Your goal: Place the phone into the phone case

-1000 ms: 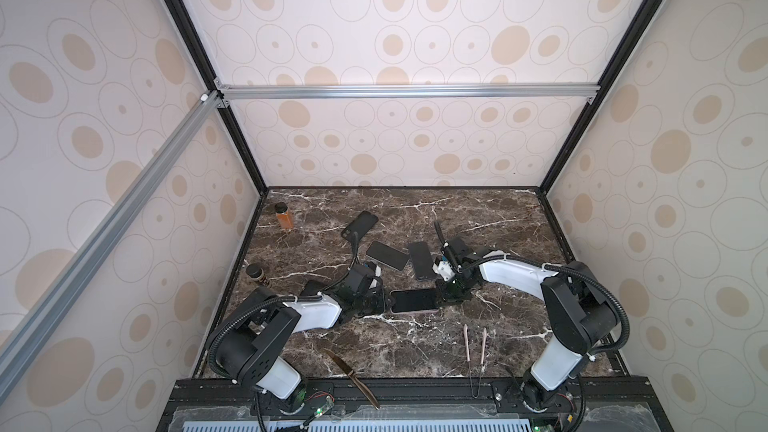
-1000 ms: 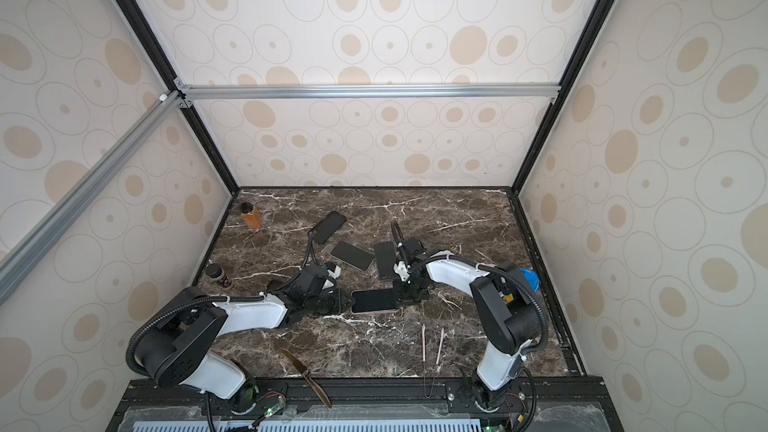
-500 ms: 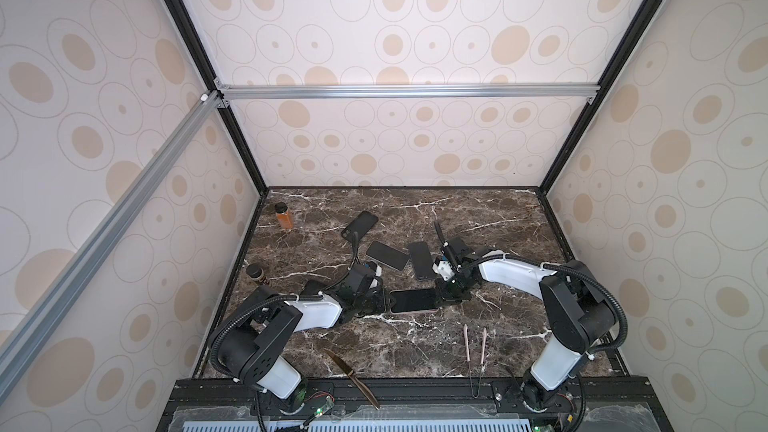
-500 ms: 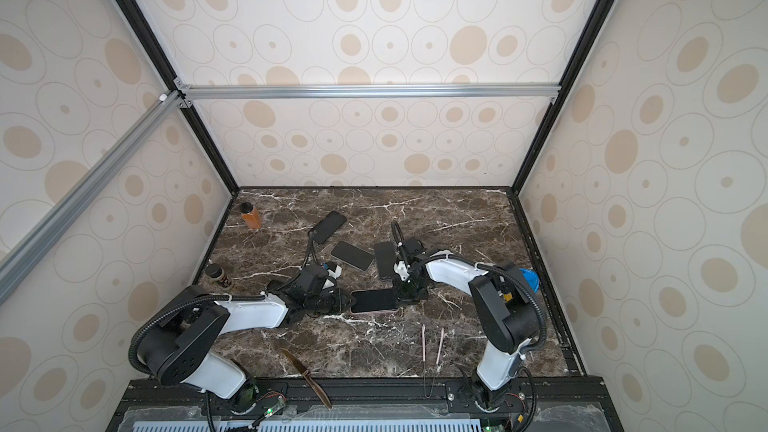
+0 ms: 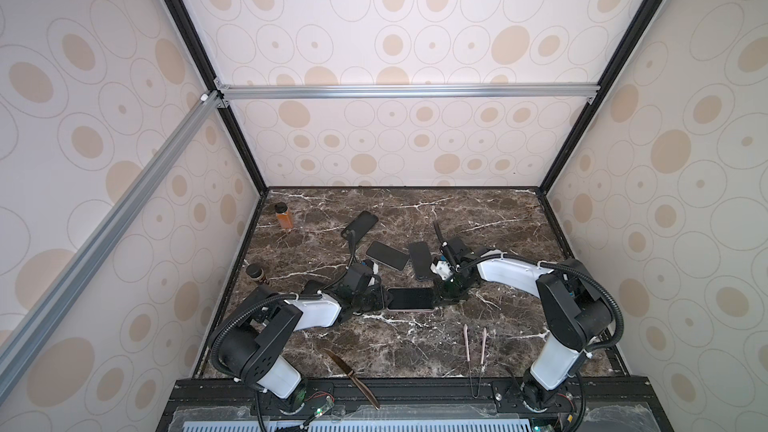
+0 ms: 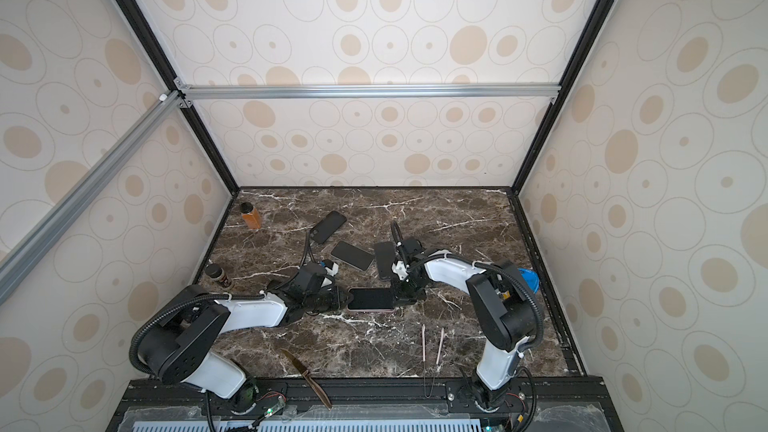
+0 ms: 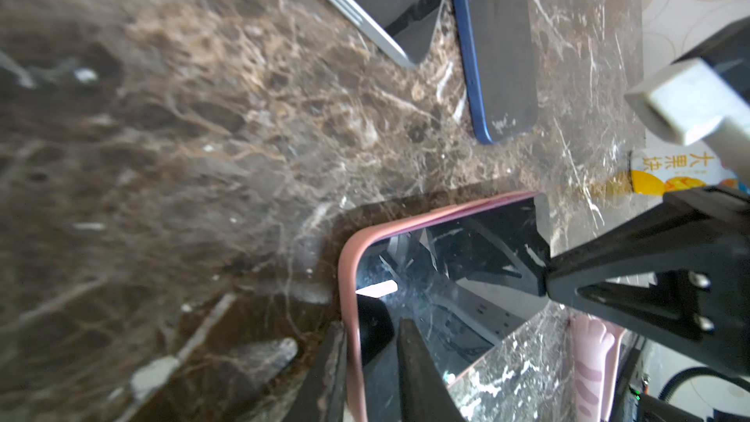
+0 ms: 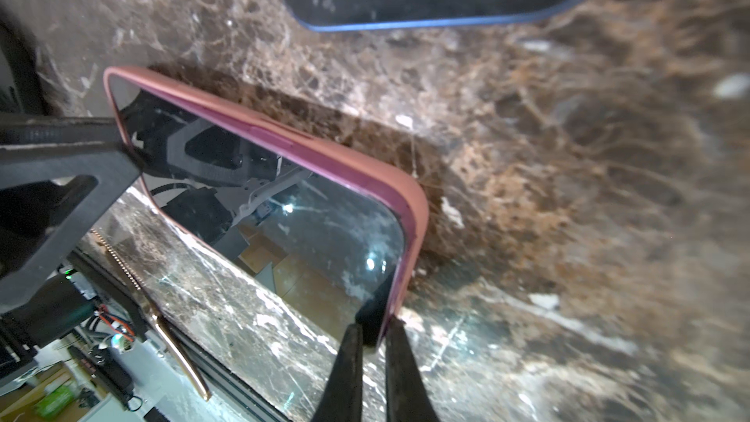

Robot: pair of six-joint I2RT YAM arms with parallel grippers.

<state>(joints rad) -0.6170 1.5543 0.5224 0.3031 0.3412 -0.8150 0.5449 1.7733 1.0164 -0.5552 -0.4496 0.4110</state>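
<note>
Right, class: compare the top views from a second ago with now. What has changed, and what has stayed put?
Nothing visibly moved. The fingers of the left gripper and right gripper still pinch opposite ends of the pink case around the phone; the spare phones, knife and tweezers lie where they were.

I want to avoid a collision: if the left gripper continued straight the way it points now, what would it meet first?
Most likely the phone case: the left gripper straddles its end rim, with the phone inside. Past that, the right gripper pinches the far end.
</note>
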